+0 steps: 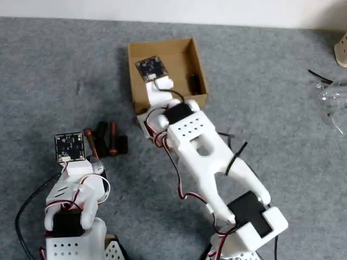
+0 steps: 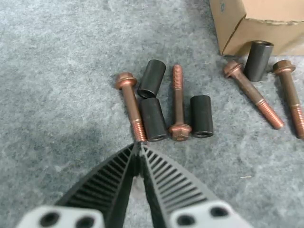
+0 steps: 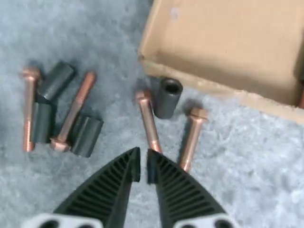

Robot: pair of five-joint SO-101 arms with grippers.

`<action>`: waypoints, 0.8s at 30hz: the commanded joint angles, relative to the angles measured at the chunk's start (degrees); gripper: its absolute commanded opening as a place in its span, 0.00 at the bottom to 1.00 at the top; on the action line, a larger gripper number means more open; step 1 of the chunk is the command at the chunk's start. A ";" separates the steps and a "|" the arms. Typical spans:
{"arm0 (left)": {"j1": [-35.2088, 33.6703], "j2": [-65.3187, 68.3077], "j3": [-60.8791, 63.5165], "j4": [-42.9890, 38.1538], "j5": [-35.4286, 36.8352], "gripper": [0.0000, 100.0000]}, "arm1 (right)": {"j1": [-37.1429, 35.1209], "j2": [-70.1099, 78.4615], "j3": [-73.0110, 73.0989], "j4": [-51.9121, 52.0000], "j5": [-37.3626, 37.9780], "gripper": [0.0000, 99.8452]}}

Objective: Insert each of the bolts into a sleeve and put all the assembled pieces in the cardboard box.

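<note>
Two copper bolts (image 2: 130, 104) (image 2: 178, 102) lie among three black sleeves (image 2: 152, 78) (image 2: 153, 118) (image 2: 202, 116) on the grey carpet. My left gripper (image 2: 139, 148) hovers shut just short of the first bolt's threaded tip. Near the cardboard box (image 3: 199, 76) lie two more bolts (image 3: 149, 123) (image 3: 192, 137) and one upright sleeve (image 3: 168, 97). My right gripper (image 3: 142, 165) hangs over these, shut to a narrow slit, holding nothing. A dark piece (image 1: 194, 82) rests inside the box (image 1: 162, 51).
The right arm (image 1: 200, 146) stretches across the middle of the carpet to the box's front wall. Clear plastic and cables (image 1: 332, 95) lie at the far right edge. Open carpet spreads left of the loose parts (image 1: 105, 138).
</note>
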 commanded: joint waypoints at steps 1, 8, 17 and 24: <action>-0.22 -0.57 -0.66 -1.23 -0.26 0.01 | 0.66 2.95 -0.66 -3.30 -0.26 0.12; -0.31 -0.57 -0.31 -2.37 -0.26 0.01 | 0.57 12.44 -2.59 -10.24 -0.35 0.18; -0.22 -0.57 -0.31 -2.37 -0.26 0.01 | -1.98 13.76 -2.59 -16.57 -0.35 0.18; -0.22 -0.57 -0.31 -2.29 -0.26 0.01 | -2.59 14.11 -2.33 -23.96 -0.35 0.16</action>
